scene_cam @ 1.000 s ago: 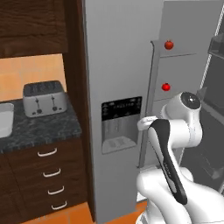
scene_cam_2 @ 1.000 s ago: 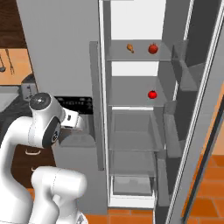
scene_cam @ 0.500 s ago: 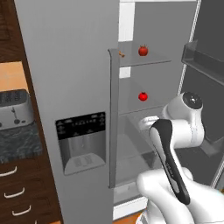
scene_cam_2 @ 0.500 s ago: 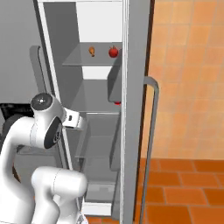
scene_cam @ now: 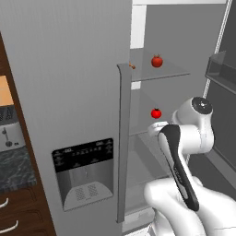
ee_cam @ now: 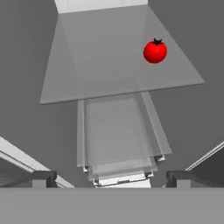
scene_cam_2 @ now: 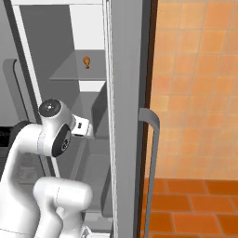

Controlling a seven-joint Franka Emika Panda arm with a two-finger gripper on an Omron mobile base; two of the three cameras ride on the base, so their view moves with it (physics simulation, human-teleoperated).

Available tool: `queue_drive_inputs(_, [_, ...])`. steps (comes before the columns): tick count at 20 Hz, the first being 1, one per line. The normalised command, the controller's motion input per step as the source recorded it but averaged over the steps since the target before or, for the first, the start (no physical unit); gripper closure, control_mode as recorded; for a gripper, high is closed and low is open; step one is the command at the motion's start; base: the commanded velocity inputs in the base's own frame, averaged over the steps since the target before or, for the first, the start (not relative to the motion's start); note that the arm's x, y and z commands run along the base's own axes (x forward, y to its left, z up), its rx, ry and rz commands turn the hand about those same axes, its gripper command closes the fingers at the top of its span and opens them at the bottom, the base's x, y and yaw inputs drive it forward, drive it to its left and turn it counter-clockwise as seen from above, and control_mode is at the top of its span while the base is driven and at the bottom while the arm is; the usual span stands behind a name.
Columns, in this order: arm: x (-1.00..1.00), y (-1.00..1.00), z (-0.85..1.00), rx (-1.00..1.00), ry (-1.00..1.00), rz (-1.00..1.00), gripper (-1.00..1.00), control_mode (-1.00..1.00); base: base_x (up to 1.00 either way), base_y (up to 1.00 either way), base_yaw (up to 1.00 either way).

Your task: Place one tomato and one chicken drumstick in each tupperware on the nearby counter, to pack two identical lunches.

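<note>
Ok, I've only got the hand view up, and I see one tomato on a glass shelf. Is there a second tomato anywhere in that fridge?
Observer: Yes. The left base view shows an upper tomato on the shelf above the lower tomato, which is probably the one you see.
Operator: And is there a drumstick?
Observer: One chicken drumstick lies on that upper shelf. In the left base view it is left of the upper tomato, half hidden by the door edge.
Operator: Where's the counter from here?
Observer: The counter is left of the fridge in the left base view, past the closed door, with a toaster on it.
</note>
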Motion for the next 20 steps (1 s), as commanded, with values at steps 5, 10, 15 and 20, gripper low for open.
queue_drive_inputs(5, [0.57,-0.25,-0.36,0.00,-0.03,-0.18,-1.00,-1.00,0.00,0.00,0.00])
queue_drive_inputs(10, [0.72,-0.16,-0.16,0.00,-0.01,-0.19,-1.00,-1.00,0.00,0.00,0.00])
queue_drive_inputs(15, [0.83,-0.26,-0.02,0.00,0.01,-0.10,-1.00,-1.00,0.00,0.00,0.00])
queue_drive_inputs(20, [0.86,-0.13,-0.14,0.00,0.00,-0.04,-1.00,-1.00,0.00,0.00,0.00])
